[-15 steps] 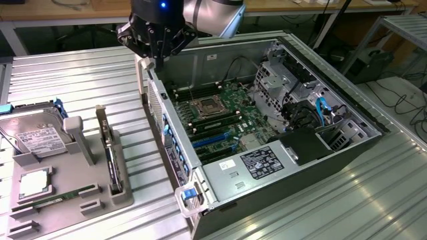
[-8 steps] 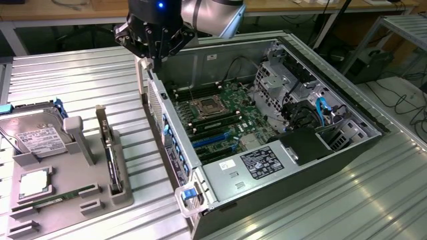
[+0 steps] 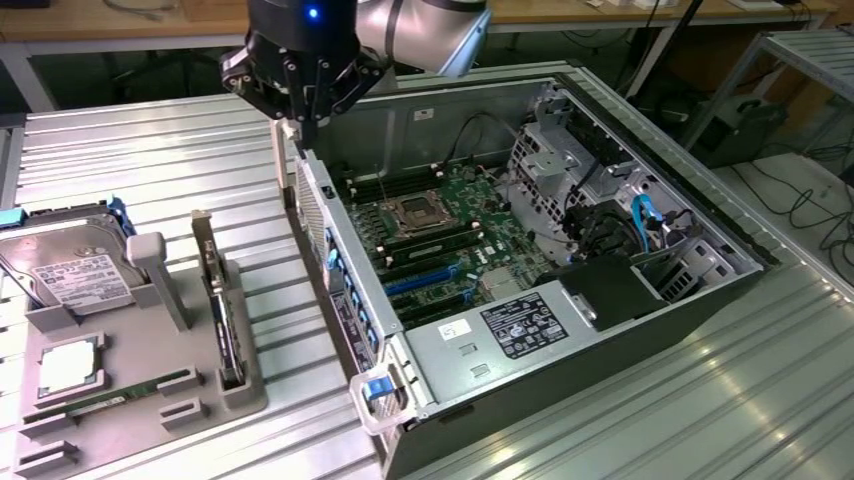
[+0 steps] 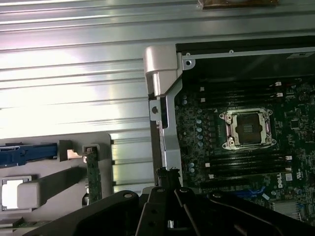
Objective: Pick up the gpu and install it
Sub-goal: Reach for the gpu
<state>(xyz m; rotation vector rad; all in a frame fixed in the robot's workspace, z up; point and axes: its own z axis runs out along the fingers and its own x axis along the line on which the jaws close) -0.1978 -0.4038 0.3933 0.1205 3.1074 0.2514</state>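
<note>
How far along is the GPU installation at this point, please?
Nothing looks done yet: the gpu stands edge-on in the grey holder beside the case. In hand: the gripper, shut and apparently empty, hovers over the case's rear wall. Left: both pickup and installation; the blue slots are unfilled.

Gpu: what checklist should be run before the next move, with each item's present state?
1. gpu standing edge-on in the grey tray: ok.
2. hand empty: ok.
3. hand open for a grasp: not ok, it is shut.
4. hand over the gpu: not ok, it hangs over the case's rear wall.
5. blue slots on the motherboard unoccupied: ok.
6. Slot latch position: cannot tell.
</note>
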